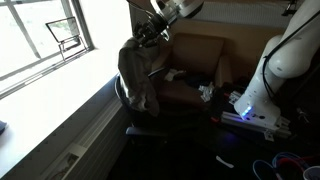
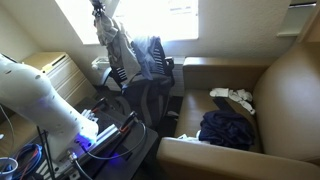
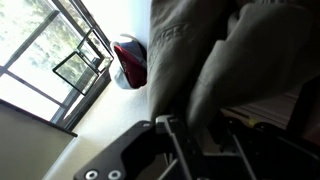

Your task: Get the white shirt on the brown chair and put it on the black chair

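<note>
claw (image 1: 152,33) letting go of white shirt (image 1: 140,72) (hanging limp) over black chair (image 2: 148,100).

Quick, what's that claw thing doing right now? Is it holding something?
Gripper: letting go of the shirt, which hangs from it above the black chair.

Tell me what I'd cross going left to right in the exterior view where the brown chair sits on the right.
Robot arm → white shirt, hanging → black chair → dark clothes pile on the brown seat → brown chair backrest.
</note>
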Motion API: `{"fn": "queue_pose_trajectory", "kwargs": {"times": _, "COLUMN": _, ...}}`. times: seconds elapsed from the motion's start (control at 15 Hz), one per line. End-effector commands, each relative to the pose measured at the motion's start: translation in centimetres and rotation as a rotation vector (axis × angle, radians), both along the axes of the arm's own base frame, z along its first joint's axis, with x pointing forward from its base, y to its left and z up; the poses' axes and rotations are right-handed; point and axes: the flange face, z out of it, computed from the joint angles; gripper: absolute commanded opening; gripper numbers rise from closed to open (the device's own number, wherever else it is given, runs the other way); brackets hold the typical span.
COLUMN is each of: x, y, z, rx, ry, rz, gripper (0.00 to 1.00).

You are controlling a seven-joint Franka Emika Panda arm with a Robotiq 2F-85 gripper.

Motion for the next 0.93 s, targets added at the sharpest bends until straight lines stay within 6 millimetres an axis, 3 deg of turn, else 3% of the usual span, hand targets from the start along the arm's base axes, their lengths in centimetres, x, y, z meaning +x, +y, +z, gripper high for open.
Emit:
{"fn": "queue_pose_trajectory", "kwargs": {"times": 0.0, "x": 0.0, "y": 0.0, "z": 0.1, "rx": 0.001, "ry": 0.002, "rz": -0.001, "gripper": 0.34}}
{"fn": "queue_pose_trajectory", "kwargs": {"times": 0.27, "x": 0.0, "y": 0.0, "z": -0.1, "rx": 0.002, "ry": 0.006, "rz": -0.002, "gripper": 0.34}}
{"fn": "queue_pose_trajectory", "kwargs": {"times": 0.33, "x": 0.1, "y": -0.2, "z": -0.5, "rx": -0.046, "ry": 0.06, "rz": -0.012, "gripper": 0.59}}
{"fn": "queue_pose_trajectory", "kwargs": {"times": 0.53, "x": 0.5, "y": 0.9, "z": 0.0, "rx": -0.229, "ry": 0.058, "rz": 0.129, "gripper": 0.74}}
{"fn": "queue_pose_trajectory", "kwargs": {"times": 0.73, "x": 1.4, "y": 2.1, "z": 2.5, "rx": -0.38, "ry": 0.005, "rz": 0.232, "gripper": 0.95}}
{"fn": "queue_pose_trajectory", "kwargs": {"times": 0.8, "x": 0.5, "y": 1.6, "z": 1.3, "rx": -0.333, "ry": 0.03, "rz": 0.183, "gripper": 0.78}}
{"fn": "queue_pose_trajectory", "kwargs": {"times": 0.87, "x": 0.8, "y": 1.9, "z": 2.1, "rx": -0.358, "ry": 0.015, "rz": 0.199, "gripper": 0.85}}
